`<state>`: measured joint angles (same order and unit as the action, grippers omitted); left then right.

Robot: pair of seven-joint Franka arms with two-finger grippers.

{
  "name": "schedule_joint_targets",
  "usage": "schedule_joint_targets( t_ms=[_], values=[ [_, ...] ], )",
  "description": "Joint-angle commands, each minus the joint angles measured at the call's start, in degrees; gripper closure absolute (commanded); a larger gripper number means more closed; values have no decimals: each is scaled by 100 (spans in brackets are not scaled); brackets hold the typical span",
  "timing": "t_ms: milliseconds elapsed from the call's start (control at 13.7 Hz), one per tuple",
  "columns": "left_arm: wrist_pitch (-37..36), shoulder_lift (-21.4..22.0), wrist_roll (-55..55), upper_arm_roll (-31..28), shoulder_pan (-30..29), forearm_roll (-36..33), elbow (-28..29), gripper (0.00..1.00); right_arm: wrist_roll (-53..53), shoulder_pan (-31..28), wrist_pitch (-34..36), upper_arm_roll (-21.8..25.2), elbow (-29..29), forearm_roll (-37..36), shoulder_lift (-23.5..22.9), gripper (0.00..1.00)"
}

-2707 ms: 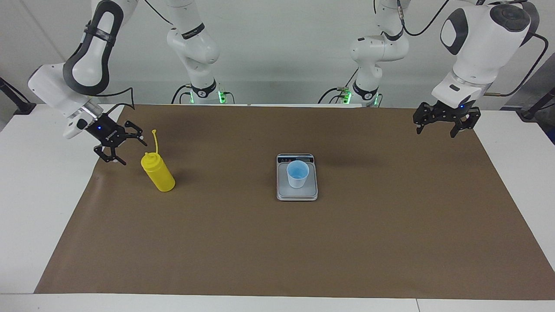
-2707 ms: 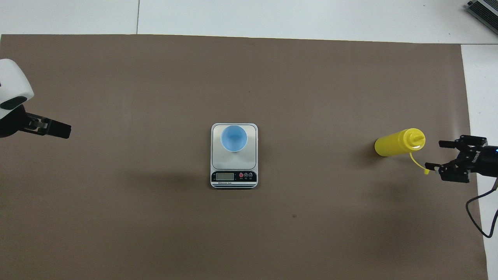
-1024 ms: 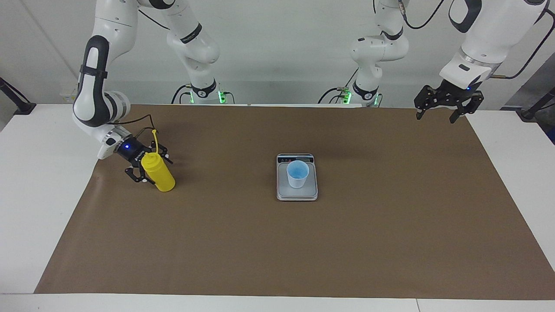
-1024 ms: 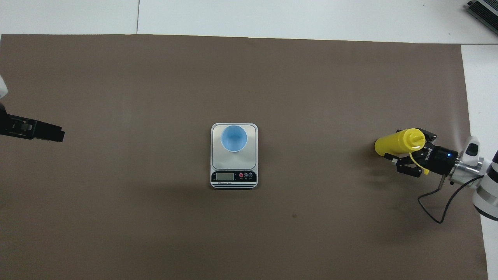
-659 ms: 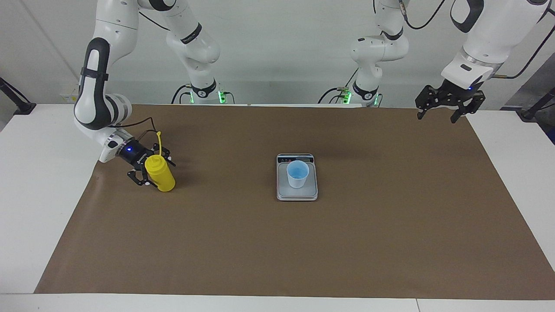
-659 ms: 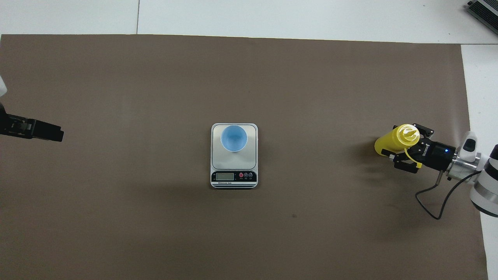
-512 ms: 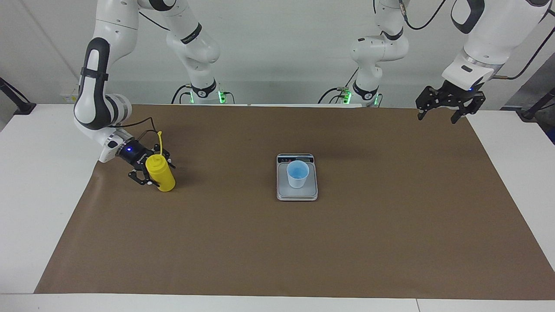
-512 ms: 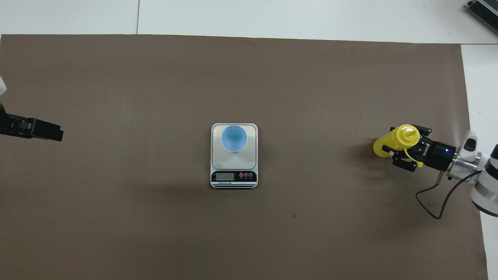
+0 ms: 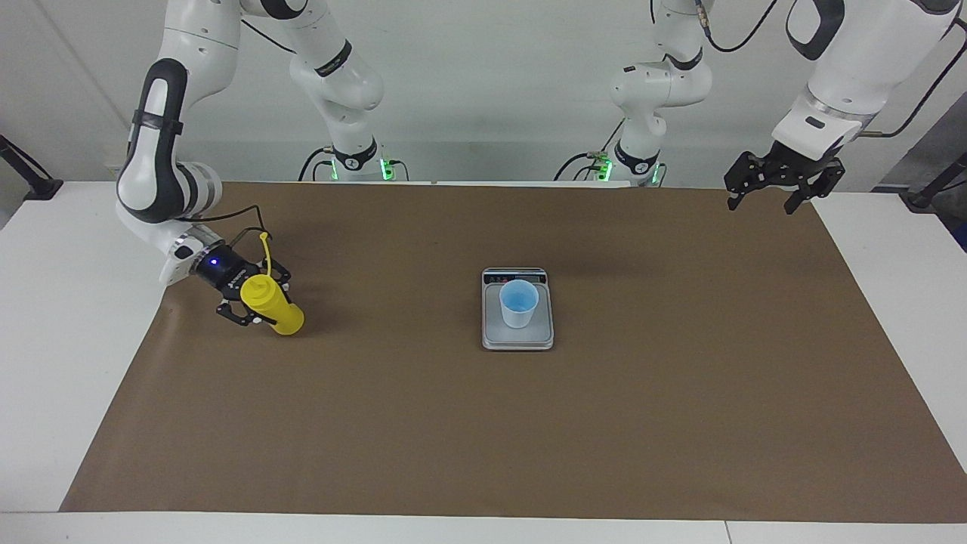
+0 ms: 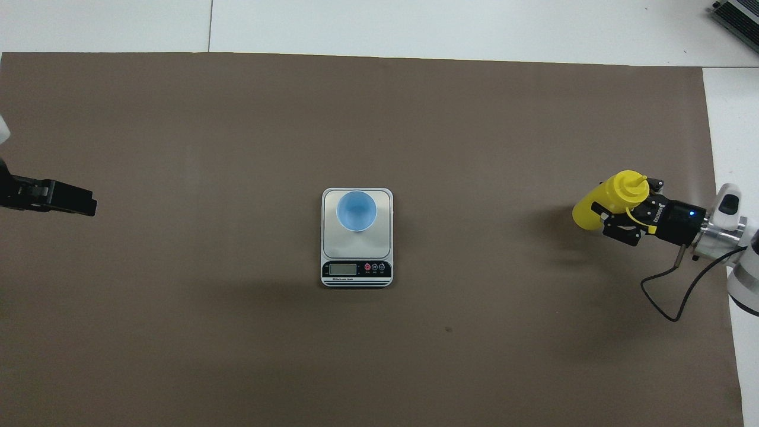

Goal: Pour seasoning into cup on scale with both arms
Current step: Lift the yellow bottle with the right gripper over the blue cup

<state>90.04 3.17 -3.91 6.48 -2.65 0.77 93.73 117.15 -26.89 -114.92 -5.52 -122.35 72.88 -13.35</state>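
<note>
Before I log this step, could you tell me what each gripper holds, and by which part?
The right gripper grips the bottle around its upper body, below the nozzle. The left gripper holds nothing.

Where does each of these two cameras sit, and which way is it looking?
Facing view: high across the table, looking back at the robots; both white arms show in part, the right gripper shut on the bright yellow plastic squeeze bottle, the left gripper open, waiting over the table's corner.
Overhead view: high above the middle of the table, looking almost straight down; only the left gripper and right gripper show.
Shared: bottle, small light blue plastic cup on the flat silver-grey kitchen scale, turned half round.
</note>
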Motion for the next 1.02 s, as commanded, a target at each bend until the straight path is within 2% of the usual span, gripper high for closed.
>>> schedule_joint_targets(
  t_ms=[0, 146, 293, 512, 951],
  values=[
    [-109, 218, 346, 55, 10, 64, 144, 0, -1051, 157, 75, -37, 561, -807, 192, 91],
    [-48, 420, 338, 55, 10, 64, 400, 0, -1675, 298, 92, -37, 826, -1178, 297, 91],
    [-74, 421, 260, 64, 10, 64, 391, 0, -2238, 500, 84, -29, 826, -1459, 552, 91],
    [-30, 412, 259, 64, 10, 64, 374, 0, -3249, 693, 92, -72, 958, -2337, 825, 91],
    [-83, 359, 154, 55, -8, 20, 163, 0, -4752, 1782, -319, -81, 1213, -3199, 1080, 91]
  ],
)
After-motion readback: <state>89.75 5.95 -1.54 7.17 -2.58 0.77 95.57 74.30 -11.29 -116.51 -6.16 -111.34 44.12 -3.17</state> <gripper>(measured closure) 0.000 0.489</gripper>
